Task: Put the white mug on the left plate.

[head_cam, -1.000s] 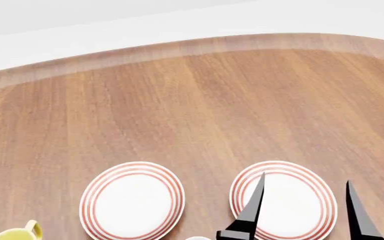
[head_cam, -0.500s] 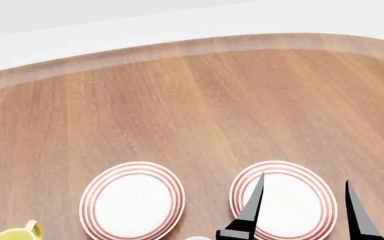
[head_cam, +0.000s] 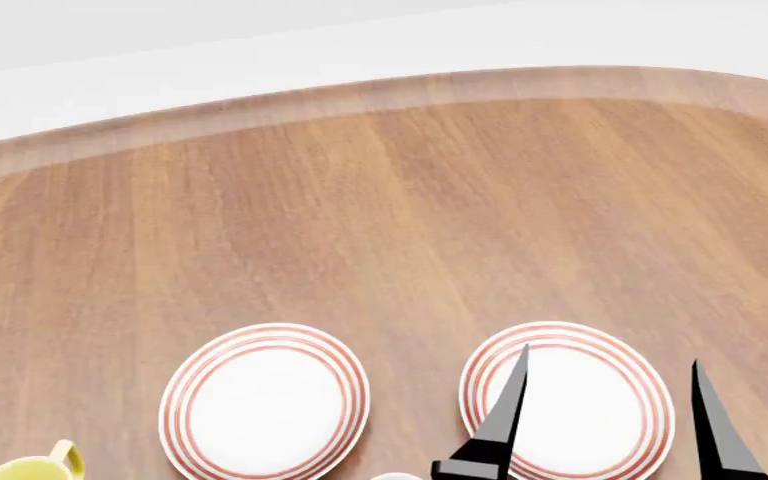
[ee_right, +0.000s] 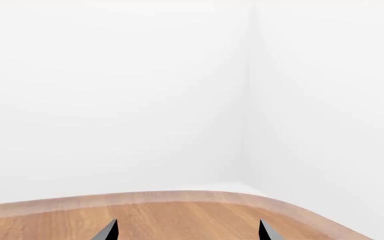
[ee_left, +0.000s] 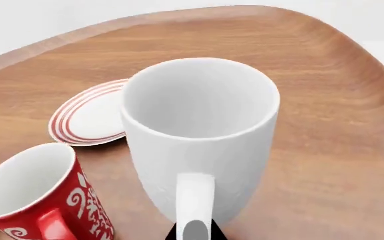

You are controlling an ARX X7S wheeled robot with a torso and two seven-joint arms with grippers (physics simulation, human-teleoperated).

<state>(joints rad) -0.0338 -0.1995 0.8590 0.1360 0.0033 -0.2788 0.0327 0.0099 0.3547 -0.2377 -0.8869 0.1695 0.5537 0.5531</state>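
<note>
The right claw (head_cam: 608, 385) hangs above the near side of the wooden table (head_cam: 398, 200), its two black pointed fingers (head_cam: 502, 420) spread wide apart, aimed at the far edge over the right red-ringed white plate (head_cam: 584, 420).

The left claw (ee_left: 195, 235) shows only as a dark tip behind a handle; it is closed on that handle.

That claw holds the tall plain glossy white mug (ee_left: 202, 135), upright, its loop handle turned toward the claw. Beside it stands a red patterned mug (ee_left: 38, 200).

The left round white plate with thin red rings (head_cam: 264, 402) lies flat. A yellow-handled mug (head_cam: 44, 465) peeks in at the near edge.

Beyond the plates the tabletop runs to its curved far rim.
</note>
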